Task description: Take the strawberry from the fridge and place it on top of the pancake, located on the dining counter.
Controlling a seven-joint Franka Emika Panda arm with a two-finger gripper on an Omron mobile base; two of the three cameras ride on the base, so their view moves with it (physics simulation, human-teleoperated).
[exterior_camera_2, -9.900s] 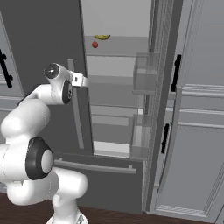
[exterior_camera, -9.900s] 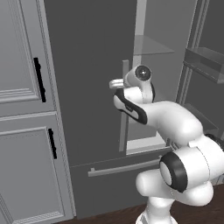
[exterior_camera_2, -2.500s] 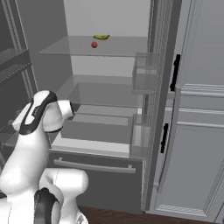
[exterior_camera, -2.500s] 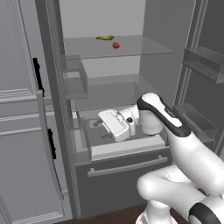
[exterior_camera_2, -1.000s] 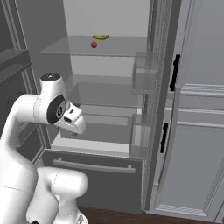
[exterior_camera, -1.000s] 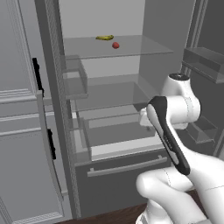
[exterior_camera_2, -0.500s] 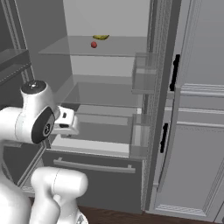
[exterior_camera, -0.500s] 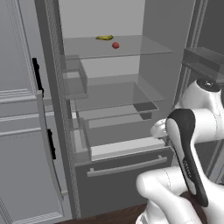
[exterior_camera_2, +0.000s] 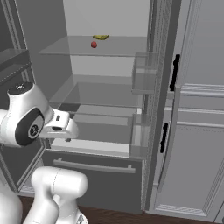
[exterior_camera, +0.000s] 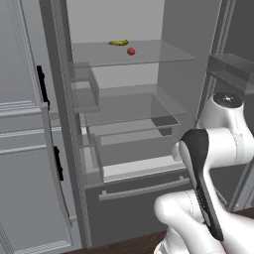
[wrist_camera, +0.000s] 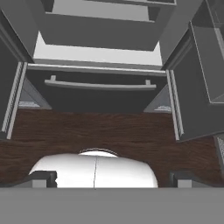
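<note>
The fridge [exterior_camera: 178, 64] stands with both doors swung open. On its top glass shelf lies the strawberry [exterior_camera: 131, 51], small and red, just beside a yellow banana [exterior_camera: 118, 43]; from the other side the strawberry [exterior_camera_2: 93, 44] sits left of the banana [exterior_camera_2: 101, 37]. My arm is folded back low in front of the fridge [exterior_camera_2: 109, 17], well below that shelf. The hand [exterior_camera_2: 61, 125] hangs over the bottom drawer. My gripper [wrist_camera: 113, 179] points down at the floor, its fingertips [wrist_camera: 41, 178] wide apart and nothing between them. The pancake and the dining counter are out of view.
Open fridge doors with bins flank the opening on the left [exterior_camera: 62, 114] and right [exterior_camera_2: 146, 74]. Light grey panelled cabinets [exterior_camera: 20, 129] stand beside the fridge on both sides [exterior_camera_2: 197, 131]. The bottom freezer drawer [wrist_camera: 100, 85] is shut above a dark wooden floor [wrist_camera: 109, 131].
The left door, shut at first, now stands open. Over the last seconds the hand moved a little to the left and slightly down.
</note>
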